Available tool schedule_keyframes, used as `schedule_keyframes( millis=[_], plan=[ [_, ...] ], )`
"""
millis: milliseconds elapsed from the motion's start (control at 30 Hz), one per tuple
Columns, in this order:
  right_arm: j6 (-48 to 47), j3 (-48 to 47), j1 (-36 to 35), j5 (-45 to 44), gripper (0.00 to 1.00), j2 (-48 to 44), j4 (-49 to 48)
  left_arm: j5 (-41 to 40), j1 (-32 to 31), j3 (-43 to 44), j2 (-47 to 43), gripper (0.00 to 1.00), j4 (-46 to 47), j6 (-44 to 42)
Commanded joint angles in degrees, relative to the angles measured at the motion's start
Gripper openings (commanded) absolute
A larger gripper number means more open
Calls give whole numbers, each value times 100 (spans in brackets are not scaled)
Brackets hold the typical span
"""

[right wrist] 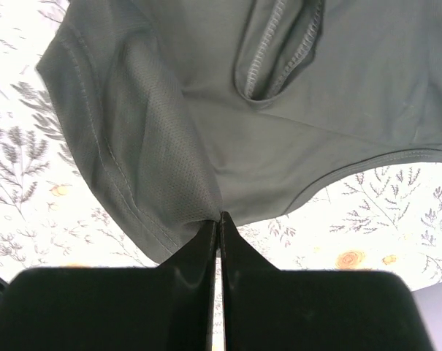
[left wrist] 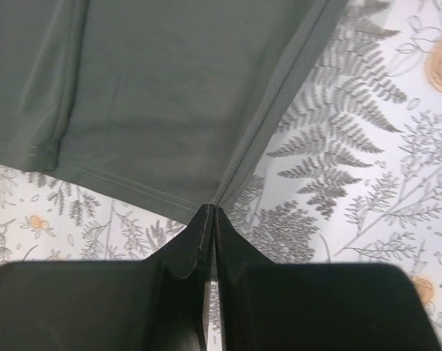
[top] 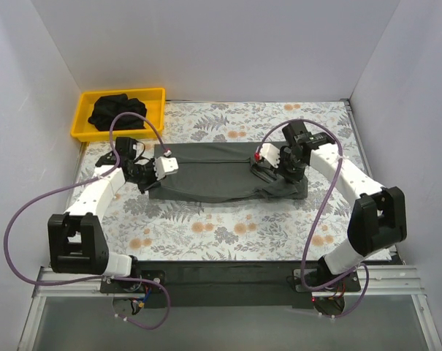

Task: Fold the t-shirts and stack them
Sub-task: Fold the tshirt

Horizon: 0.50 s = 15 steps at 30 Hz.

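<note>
A dark grey t-shirt (top: 213, 172) lies partly folded, its front edge held up, on the floral tablecloth in the middle of the top view. My left gripper (top: 150, 184) is at its left end, and in the left wrist view (left wrist: 211, 208) it is shut on the hem corner of the t-shirt (left wrist: 169, 95). My right gripper (top: 263, 174) is over the right part, and in the right wrist view (right wrist: 220, 217) it is shut on a pinch of the t-shirt (right wrist: 315, 95), with a lifted fold and a seamed opening just beyond. More dark t-shirts (top: 117, 110) lie bunched in the yellow tray.
The yellow tray (top: 82, 126) stands at the back left corner. White walls close in the table on the left, back and right. The floral tablecloth (top: 206, 234) shows in front of the shirt. Purple cables loop off both arms.
</note>
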State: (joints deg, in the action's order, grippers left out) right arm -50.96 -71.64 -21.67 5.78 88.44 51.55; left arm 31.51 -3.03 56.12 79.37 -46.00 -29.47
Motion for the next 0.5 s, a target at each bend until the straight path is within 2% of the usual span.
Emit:
schedule_keyframes(
  millis=[0, 233, 467],
  plan=[
    [-406, -569, 207, -15, 1, 417, 242, 172, 135, 443, 305, 0, 302, 143],
    [-590, -1536, 348, 46, 1, 1236, 347, 286, 250, 1015, 1079, 0, 679, 293],
    [-670, -2082, 365, 11, 1, 1904, 417, 286, 259, 1489, 1712, 0, 855, 451]
  ],
)
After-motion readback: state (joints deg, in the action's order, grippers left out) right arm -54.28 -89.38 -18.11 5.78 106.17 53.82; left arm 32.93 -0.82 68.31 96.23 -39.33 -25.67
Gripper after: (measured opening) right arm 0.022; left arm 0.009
